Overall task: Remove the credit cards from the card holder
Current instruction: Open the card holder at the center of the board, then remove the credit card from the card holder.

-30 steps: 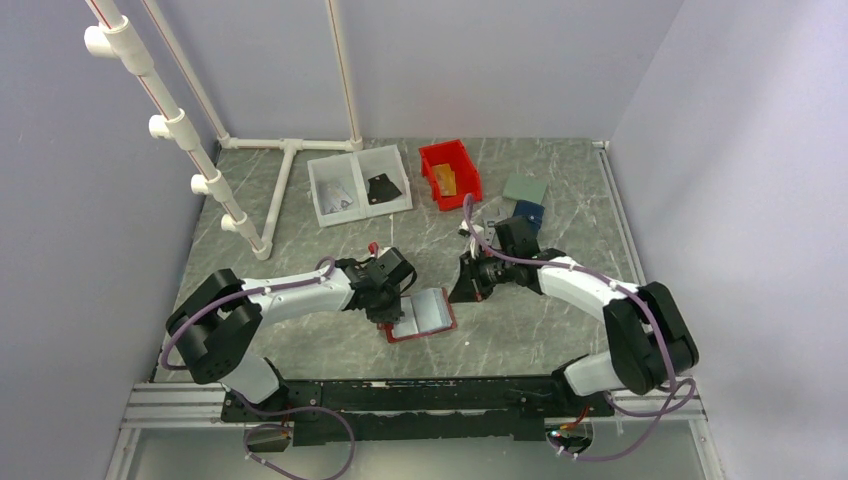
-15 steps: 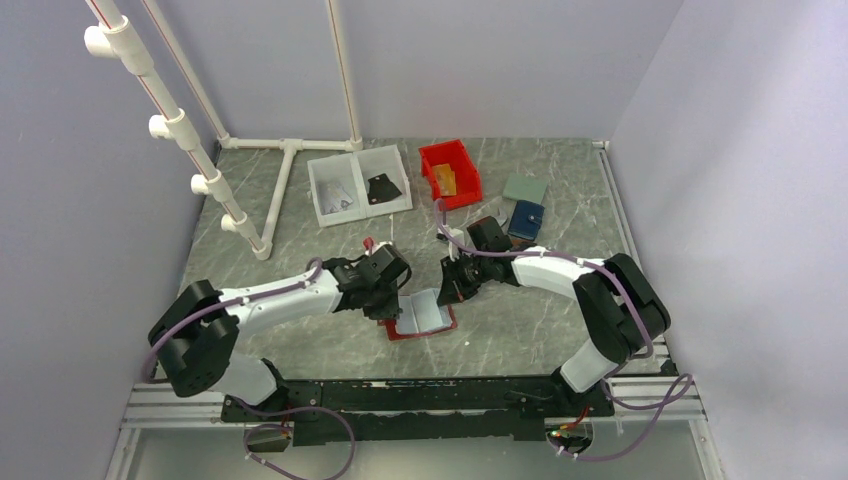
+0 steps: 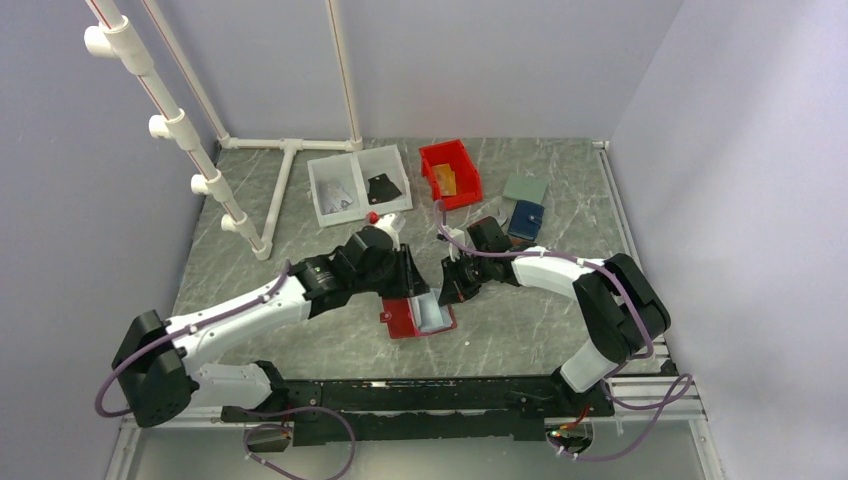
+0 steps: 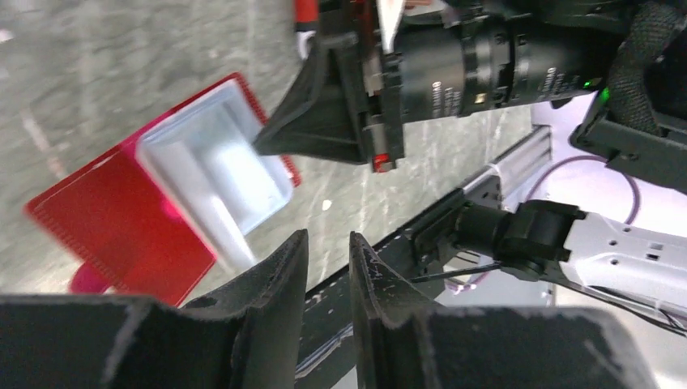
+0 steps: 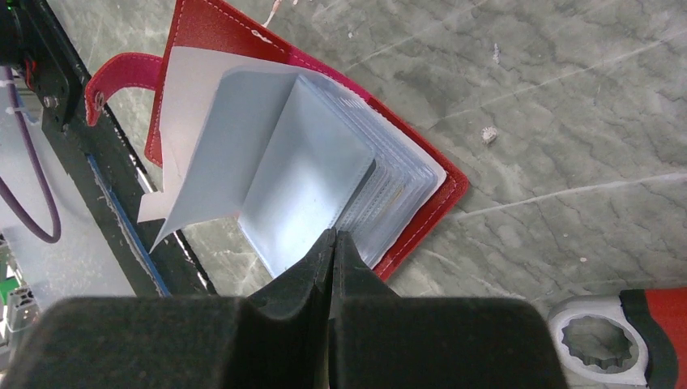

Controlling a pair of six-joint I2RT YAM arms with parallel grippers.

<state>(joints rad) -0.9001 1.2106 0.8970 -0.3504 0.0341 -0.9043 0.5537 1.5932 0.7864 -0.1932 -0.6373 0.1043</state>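
The red card holder lies open on the table between the arms, its pale blue-grey sleeves fanned upward. It also shows in the left wrist view and the right wrist view. My right gripper is shut, and its tips touch the near edge of a pale sleeve; I see nothing gripped between them. My left gripper hovers above the holder's left half with a narrow gap and is empty. No card shows in the sleeves. A tan-orange card lies in the red bin.
A red bin and a white two-compartment tray stand at the back. A blue wallet and a grey-green flat item lie behind the right arm. A white PVC pipe frame stands at the back left.
My left gripper has lifted off the holder and its arm has swung up and back. My right gripper moved left onto the sleeves and stays there. The holder's red left cover now lies flat and bare.
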